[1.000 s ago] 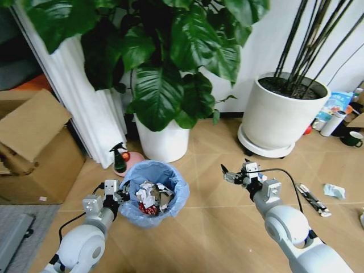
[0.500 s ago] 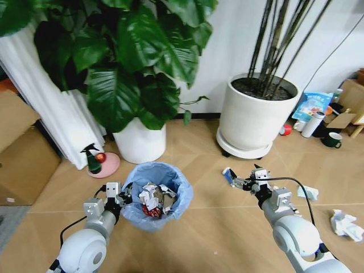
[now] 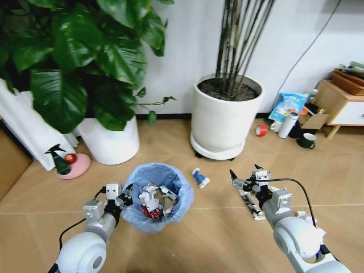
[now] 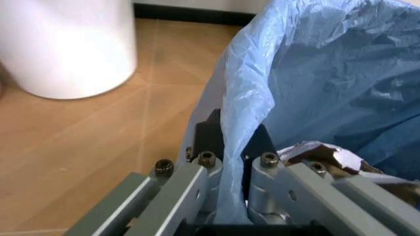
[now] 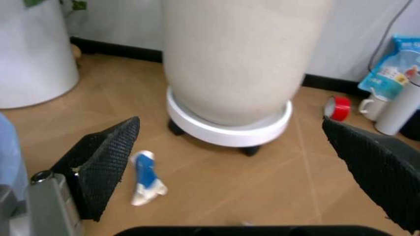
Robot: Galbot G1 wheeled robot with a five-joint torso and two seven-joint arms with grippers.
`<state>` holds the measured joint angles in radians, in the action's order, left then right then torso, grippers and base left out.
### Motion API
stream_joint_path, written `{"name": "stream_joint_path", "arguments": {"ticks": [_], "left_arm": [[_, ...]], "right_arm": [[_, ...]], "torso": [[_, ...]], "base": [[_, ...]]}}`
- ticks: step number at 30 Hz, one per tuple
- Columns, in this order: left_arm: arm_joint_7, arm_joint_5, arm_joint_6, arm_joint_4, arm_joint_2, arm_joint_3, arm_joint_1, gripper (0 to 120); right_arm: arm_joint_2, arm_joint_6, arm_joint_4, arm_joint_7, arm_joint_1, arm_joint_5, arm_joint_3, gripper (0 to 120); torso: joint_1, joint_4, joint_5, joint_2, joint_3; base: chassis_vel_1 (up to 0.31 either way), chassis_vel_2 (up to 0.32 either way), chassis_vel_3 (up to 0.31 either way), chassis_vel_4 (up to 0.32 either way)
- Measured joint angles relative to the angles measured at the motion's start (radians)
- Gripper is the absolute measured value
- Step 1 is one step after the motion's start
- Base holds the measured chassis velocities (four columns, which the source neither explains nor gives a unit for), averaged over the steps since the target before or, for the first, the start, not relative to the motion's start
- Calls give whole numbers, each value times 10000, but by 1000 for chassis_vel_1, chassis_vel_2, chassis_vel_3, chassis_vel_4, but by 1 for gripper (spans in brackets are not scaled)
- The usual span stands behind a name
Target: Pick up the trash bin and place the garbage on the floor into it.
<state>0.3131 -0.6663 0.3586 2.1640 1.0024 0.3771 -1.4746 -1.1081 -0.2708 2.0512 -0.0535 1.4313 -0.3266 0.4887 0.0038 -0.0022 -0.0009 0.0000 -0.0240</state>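
The trash bin (image 3: 158,198), lined with a ruffled light-blue bag, holds crumpled paper and a red wrapper. My left gripper (image 3: 121,200) is shut on the bin's near-left rim. The left wrist view shows its fingers (image 4: 200,179) pinching the blue bag (image 4: 315,83). On the floor (image 3: 170,244) a blue-white wrapper (image 3: 199,178) lies between the bin and my right gripper (image 3: 243,183). That gripper hangs open and holds nothing. A dark and white strip of garbage (image 3: 251,203) lies just under it. In the right wrist view the wrapper (image 5: 145,178) lies by one fingertip (image 5: 108,162).
A large white pot with thin stems (image 3: 226,116) stands behind the wrapper on a wheeled base. A leafy plant's white pot (image 3: 109,141) is at the left, with a spray bottle on a pink dish (image 3: 63,162). At the right are a red tape roll (image 3: 260,130), cup (image 3: 307,140) and low cabinet (image 3: 341,102).
The head camera has swung right, so the pots and the room slid left in view. My left gripper stays shut on the bin's rim and the right stays open. The blue-white wrapper slid left too.
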Motion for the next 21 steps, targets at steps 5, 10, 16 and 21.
{"name": "stream_joint_path", "arguments": {"ticks": [5, 10, 16, 21], "left_arm": [[-8, 11, 0, -30, 34, -9, 21, 0], [-3, 35, 0, -74, 72, -8, 31, 0], [17, 42, -4, -123, 89, 32, 59, 0], [17, 50, -13, -147, 104, 24, 64, 0]], "right_arm": [[-23, 180, -98, 92, 39, 88, 8, 100], [-133, 445, -202, 220, 65, 217, 16, 100], [-285, 470, -398, 363, 5, 662, 10, 100], [-342, 521, -412, 373, 24, 707, -1, 100]], "torso": [[0, -4, 4, 0, 0], [0, -1, 3, 0, 0], [0, 2, 0, 0, 0], [-1, 0, 2, 0, 1]], "base": [[-170, -195, 172, 197], [-56, -53, 49, 42], [38, 55, -29, -36], [-19, 11, 18, -31]]}}
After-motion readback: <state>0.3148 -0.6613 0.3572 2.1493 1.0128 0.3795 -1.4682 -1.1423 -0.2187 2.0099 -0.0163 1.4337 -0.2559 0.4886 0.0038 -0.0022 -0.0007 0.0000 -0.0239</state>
